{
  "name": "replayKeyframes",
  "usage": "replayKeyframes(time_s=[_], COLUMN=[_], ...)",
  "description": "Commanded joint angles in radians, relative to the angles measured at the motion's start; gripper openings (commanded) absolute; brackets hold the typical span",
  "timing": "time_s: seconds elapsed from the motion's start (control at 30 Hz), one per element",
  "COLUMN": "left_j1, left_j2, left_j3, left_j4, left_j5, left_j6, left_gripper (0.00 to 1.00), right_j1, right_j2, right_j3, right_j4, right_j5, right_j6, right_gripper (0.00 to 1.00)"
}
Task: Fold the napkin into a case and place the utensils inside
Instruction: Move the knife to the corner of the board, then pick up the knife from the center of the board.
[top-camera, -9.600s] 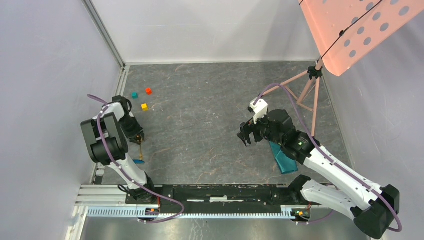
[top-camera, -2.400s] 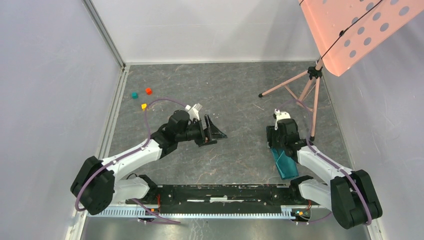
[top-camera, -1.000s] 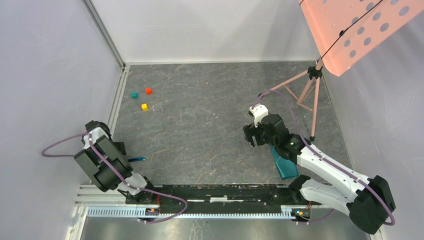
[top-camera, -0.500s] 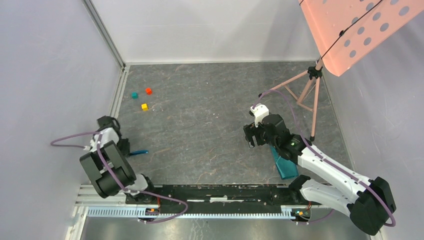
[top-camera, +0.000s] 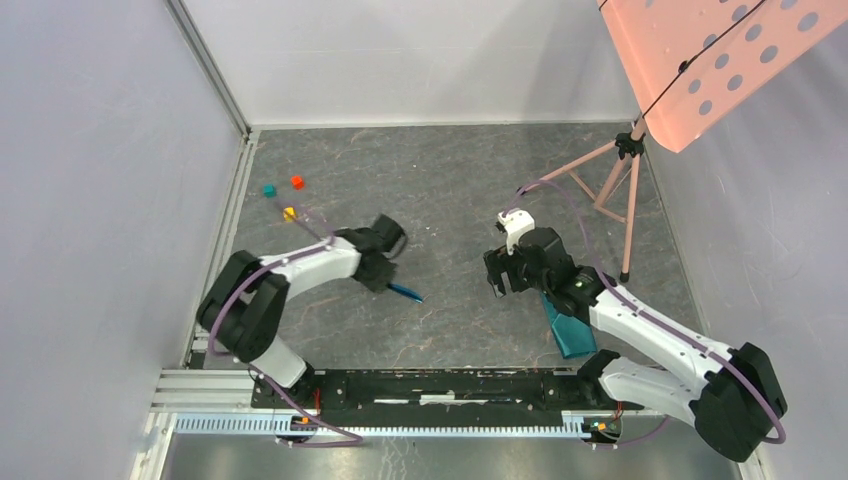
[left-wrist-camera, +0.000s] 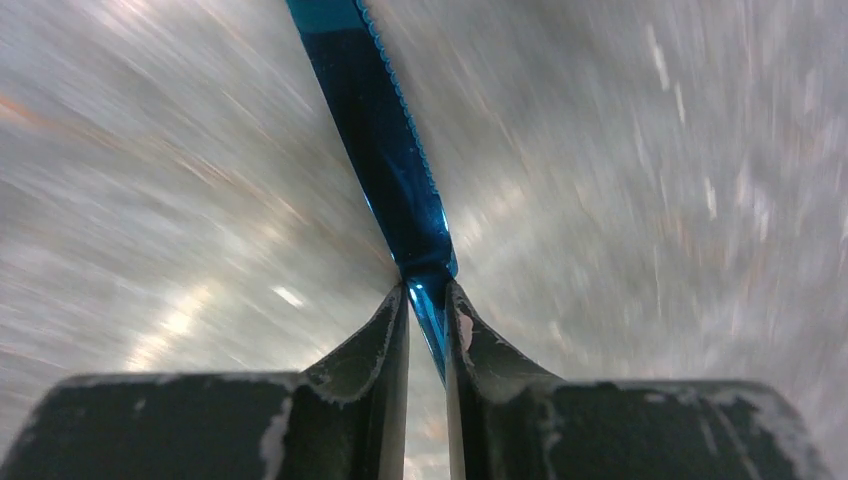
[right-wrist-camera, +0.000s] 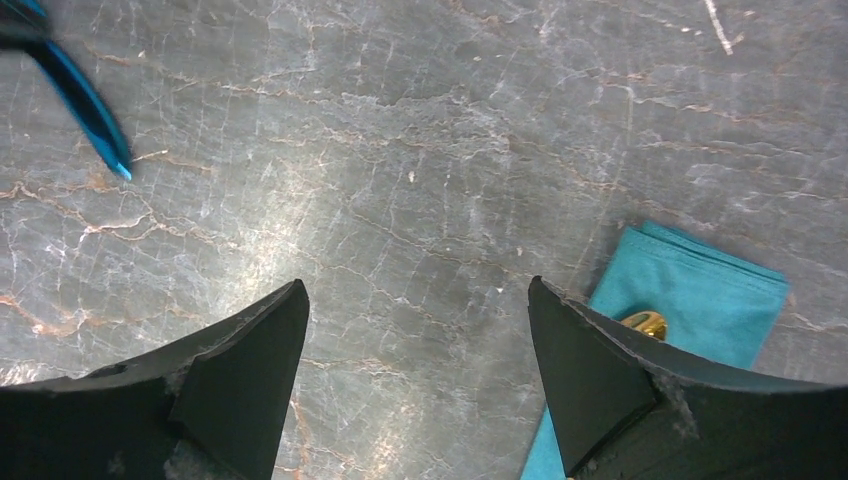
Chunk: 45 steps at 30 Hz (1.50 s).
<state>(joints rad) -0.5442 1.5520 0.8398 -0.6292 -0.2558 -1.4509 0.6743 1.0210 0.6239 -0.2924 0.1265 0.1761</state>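
Top external view: the left arm reaches toward the middle of the frame. The left fingers are clamped on one end of the blue utensil, whose free end points to the lower right. Cannot tell whether its tip touches the desk.

The right fingers sit right of centre, well apart from the blue utensil. The case lies on the desk at lower right, partly under the right arm.

Three small cubes sit at upper left: teal cube, red cube, yellow cube. A pink tripod stands at upper right, under a pink perforated panel.

Left wrist view: the left fingers pinch the blue utensil at its lower end. One edge of the utensil is serrated, and it runs up to the top edge of the frame. The desk behind it is streaked with blur.

Right wrist view: the right fingers stand wide apart with only bare desk between them.
- Blue utensil: upper left corner, tip pointing down-right.
- Case: lower right, partly hidden by one finger.
- Gold spoon: a small part shows on the case beside that finger, and the rest is hidden.
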Motion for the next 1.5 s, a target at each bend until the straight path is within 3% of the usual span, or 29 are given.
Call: replayKeyframes(time_s=[0.0, 0.07, 0.17, 0.27, 0.43, 0.57, 0.67, 0.83, 1.1, 1.3, 1.47], left_j1=[-0.231, -0.272, -0.274, -0.271, -0.242, -0.229, -0.229, -0.229, -0.230, -0.230, -0.231], left_j2=[0.143, 0.165, 0.143, 0.038, -0.264, -0.648, -0.968, -1.307, -1.356, -1.343, -1.347], left_j3=[0.074, 0.119, 0.144, 0.131, 0.076, -0.054, -0.169, -0.224, -0.120, -0.091, -0.091], left_j4=[-0.051, -0.061, -0.085, -0.098, -0.131, -0.042, 0.077, 0.112, 0.011, 0.014, 0.020], left_j5=[0.052, 0.061, 0.073, 0.019, -0.109, -0.211, -0.213, -0.193, -0.167, -0.154, -0.151], left_j6=[-0.198, -0.179, -0.127, -0.066, 0.118, 0.331, 0.487, 0.614, 0.700, 0.736, 0.748], left_gripper=[0.18, 0.28, 0.58, 0.80, 0.98, 1.00, 1.00, 0.99, 0.99, 0.99, 0.99], right_j1=[0.004, 0.003, 0.003, 0.004, 0.012, 0.097, 0.167, 0.279, 0.341, 0.342, 0.342], right_j2=[0.041, 0.081, 0.145, 0.198, 0.406, 0.640, 0.745, 0.924, 1.077, 1.117, 1.135], right_j3=[0.027, 0.048, 0.094, 0.139, 0.336, 0.570, 0.687, 0.929, 1.058, 1.060, 1.034], right_j4=[0.050, 0.040, 0.000, -0.018, -0.165, -0.399, -0.455, -0.585, -0.657, -0.677, -0.657], right_j5=[-0.058, -0.094, -0.123, -0.160, -0.326, -0.327, -0.298, -0.205, -0.168, -0.168, -0.150], right_j6=[0.041, 0.046, 0.054, 0.059, 0.005, -0.101, -0.122, -0.149, -0.135, -0.140, -0.145], right_gripper=[0.87, 0.87, 0.87, 0.87, 0.83, 0.79, 0.78, 0.77, 0.72, 0.62, 0.60])
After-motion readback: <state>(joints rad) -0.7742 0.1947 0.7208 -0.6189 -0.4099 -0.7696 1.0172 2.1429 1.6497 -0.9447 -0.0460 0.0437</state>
